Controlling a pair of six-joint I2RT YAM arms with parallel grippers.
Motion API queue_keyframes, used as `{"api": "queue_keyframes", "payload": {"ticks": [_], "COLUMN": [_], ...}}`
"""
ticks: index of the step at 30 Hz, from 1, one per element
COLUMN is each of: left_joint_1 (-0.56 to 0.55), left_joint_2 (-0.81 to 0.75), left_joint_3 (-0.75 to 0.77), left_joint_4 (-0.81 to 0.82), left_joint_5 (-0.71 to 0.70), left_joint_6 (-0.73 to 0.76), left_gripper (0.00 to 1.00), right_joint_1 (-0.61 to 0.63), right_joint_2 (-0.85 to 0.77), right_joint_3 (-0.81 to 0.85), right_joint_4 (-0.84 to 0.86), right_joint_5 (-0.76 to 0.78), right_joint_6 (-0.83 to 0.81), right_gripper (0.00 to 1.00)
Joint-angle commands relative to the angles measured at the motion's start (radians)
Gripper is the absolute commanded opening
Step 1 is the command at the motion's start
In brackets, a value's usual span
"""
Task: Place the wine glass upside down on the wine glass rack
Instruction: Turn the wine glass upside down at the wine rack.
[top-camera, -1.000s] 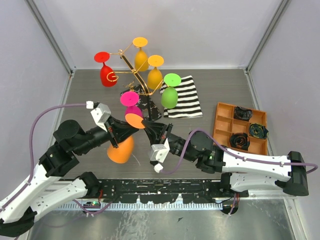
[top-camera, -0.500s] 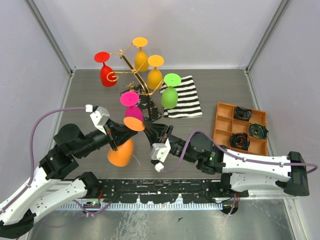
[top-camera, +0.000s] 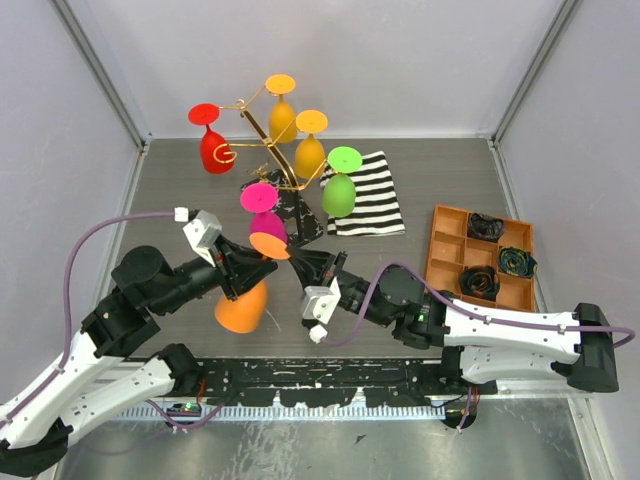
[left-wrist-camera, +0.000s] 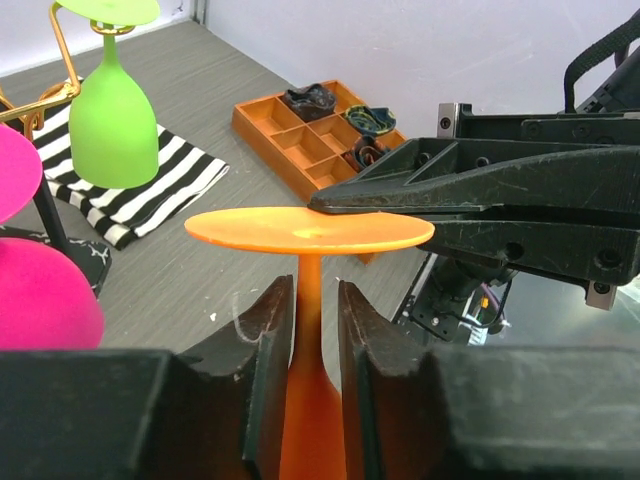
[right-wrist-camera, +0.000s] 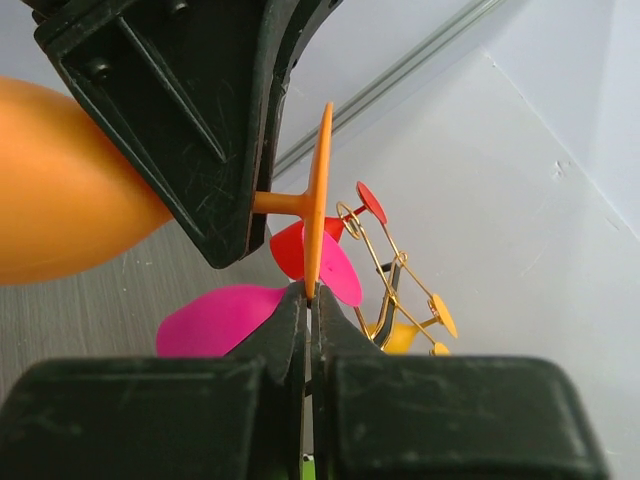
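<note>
The orange wine glass (top-camera: 241, 307) hangs upside down above the table, its foot (left-wrist-camera: 310, 230) on top. My left gripper (left-wrist-camera: 314, 290) straddles its stem with the jaws slightly open, a thin gap showing on each side. My right gripper (right-wrist-camera: 309, 292) is shut on the rim of the foot (right-wrist-camera: 320, 190), reaching in from the right (top-camera: 293, 252). The wine glass rack (top-camera: 262, 135), gold wire on a black veined base (top-camera: 305, 222), stands just behind. Red (top-camera: 215, 150), yellow (top-camera: 282, 115), amber (top-camera: 309, 150), green (top-camera: 340, 190) and magenta (top-camera: 262, 210) glasses hang on it.
A black-and-white striped cloth (top-camera: 375, 195) lies right of the rack's base. An orange compartment tray (top-camera: 436, 245) with dark curled items sits at the right. The magenta glass (left-wrist-camera: 40, 310) hangs close to the left gripper. Enclosure walls border the table on three sides.
My left jaws have parted from the stem they were clamping. My right fingers opened briefly and shut again on the foot's rim. The glass has hardly moved.
</note>
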Motion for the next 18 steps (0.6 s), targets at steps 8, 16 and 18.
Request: {"api": "queue_keyframes", "payload": {"ticks": [8,16,18], "left_joint_1": [-0.002,-0.004,-0.003], "left_joint_2": [-0.018,-0.030,-0.030], "left_joint_3": [-0.038,-0.037,-0.040], "left_joint_4": [0.005,-0.002,0.000], "left_joint_5": [0.037,0.022,0.022], "left_joint_6": [-0.031,-0.026,-0.026], "left_gripper": [0.36,0.12,0.03], "right_joint_1": [-0.011,-0.012,-0.013], "right_joint_2": [-0.041,-0.043,-0.040], "right_joint_3": [0.010,0.005,0.007], "right_joint_4": [0.150,0.131,0.125], "right_joint_5": [0.078,0.100,0.098], "right_joint_6": [-0.023,-0.046,-0.042], "right_gripper": [0.01,0.01,0.00]}}
